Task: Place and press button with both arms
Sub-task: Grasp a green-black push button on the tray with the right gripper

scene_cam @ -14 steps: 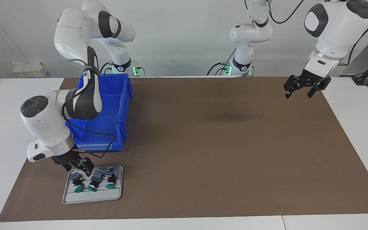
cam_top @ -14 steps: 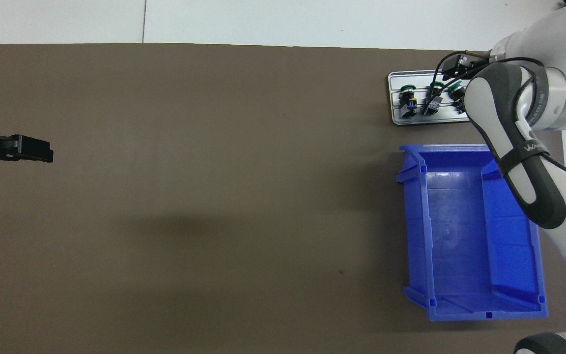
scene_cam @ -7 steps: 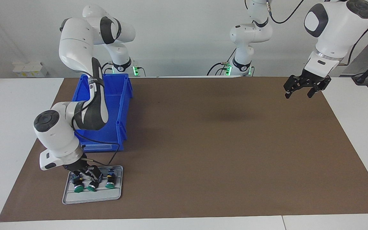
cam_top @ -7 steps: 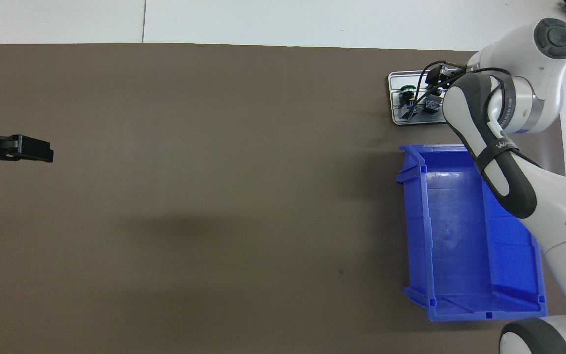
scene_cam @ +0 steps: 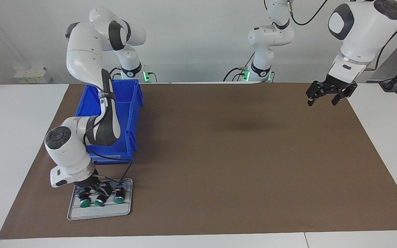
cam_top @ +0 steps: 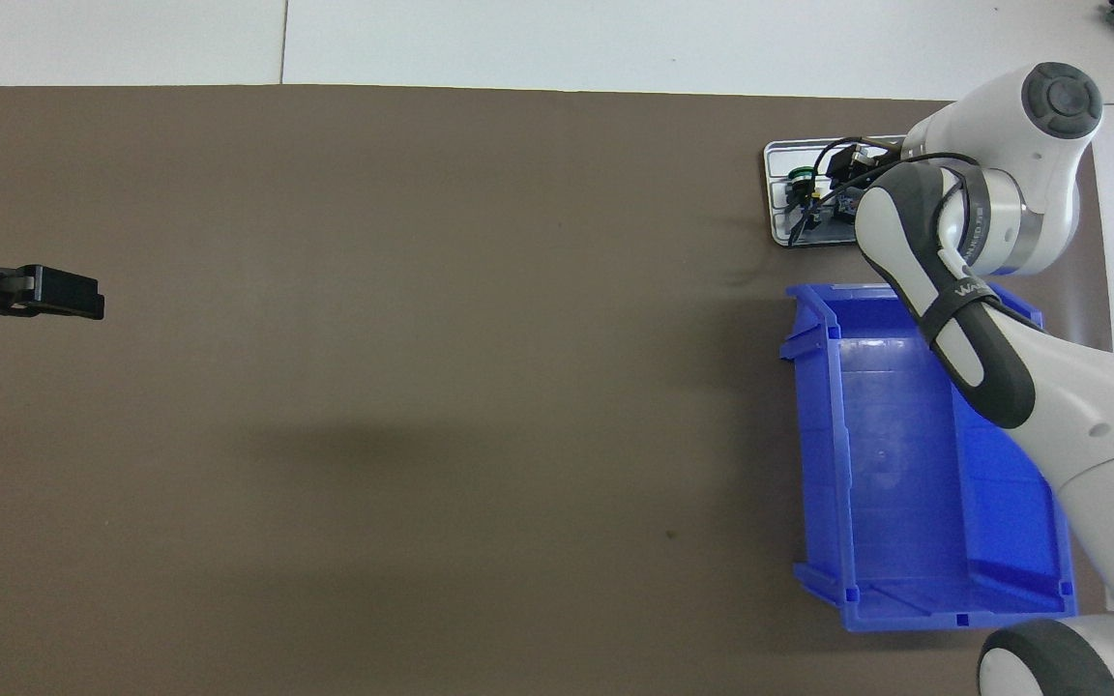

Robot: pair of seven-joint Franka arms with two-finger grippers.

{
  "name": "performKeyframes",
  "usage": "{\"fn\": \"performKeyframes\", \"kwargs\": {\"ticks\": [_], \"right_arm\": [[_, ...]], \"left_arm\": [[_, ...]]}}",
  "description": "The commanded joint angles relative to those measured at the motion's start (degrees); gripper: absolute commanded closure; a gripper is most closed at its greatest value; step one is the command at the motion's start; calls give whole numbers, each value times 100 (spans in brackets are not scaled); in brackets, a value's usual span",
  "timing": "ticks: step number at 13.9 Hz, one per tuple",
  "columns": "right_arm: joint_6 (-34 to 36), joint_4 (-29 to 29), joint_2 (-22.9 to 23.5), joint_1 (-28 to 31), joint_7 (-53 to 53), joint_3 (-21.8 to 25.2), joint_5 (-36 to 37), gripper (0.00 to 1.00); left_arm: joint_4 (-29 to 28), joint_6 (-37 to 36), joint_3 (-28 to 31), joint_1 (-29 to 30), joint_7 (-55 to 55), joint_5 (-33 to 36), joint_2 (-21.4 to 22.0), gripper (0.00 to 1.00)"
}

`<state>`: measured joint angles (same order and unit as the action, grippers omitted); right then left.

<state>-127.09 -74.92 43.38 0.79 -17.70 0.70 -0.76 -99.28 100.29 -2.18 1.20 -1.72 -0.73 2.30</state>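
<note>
Landmark for this report: the flat grey metal tray [scene_cam: 98, 212], which lies on the brown mat [scene_cam: 219, 155] at the right arm's end of the table, just farther from the robots than the blue plastic bin [scene_cam: 115, 117].

Change observed: over the last second the right gripper [scene_cam: 95, 187] has come almost straight down over the tray, so that it is now low among the parts on the tray. It sits at the middle of three push-button switches, each with a round green cap and dark blocky body. The middle button [scene_cam: 98, 199] is largely masked by the gripper in both views. The end button [scene_cam: 118, 195] toward the table's middle stands clear of it, and the end button [scene_cam: 84, 201] toward the table's edge lies just beside it.

Pincer state, right: the jaws are narrowing around the middle button's body, but whether they are in contact yet cannot be told.

Pincer state, left: the left gripper [scene_cam: 326, 94] hangs with jaws wide, holding nothing, high over the mat's opposite end, well apart from the tray. This arm waits.

Assessment: the pick is in progress and not yet confirmed. All three buttons remain on the tray, so placing and pressing are outstanding.
</note>
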Motion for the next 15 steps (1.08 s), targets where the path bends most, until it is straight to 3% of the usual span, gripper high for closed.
{"fn": "performKeyframes", "kwargs": {"ticks": [1, 5, 6, 10, 15], "right_arm": [[-114, -129, -58, -35, -93, -35, -38, 32], [-9, -129, -76, -17, -67, -35, -117, 93], [-8, -129, -93, -9, -84, -35, -117, 100], [167, -129, -540, -8, -276, -26, -117, 100], [606, -287, -1200, -402, -2066, -35, -82, 100]], "left_arm": [[-136, -1, -28, 56, 22, -50, 147, 0], [-136, -1, -19, 56, 22, -50, 147, 0], [-136, -1, -19, 56, 14, -50, 147, 0], [-136, -10, -19, 56, 14, -50, 147, 0], [-136, -1, -28, 47, 14, -50, 147, 0]]}}
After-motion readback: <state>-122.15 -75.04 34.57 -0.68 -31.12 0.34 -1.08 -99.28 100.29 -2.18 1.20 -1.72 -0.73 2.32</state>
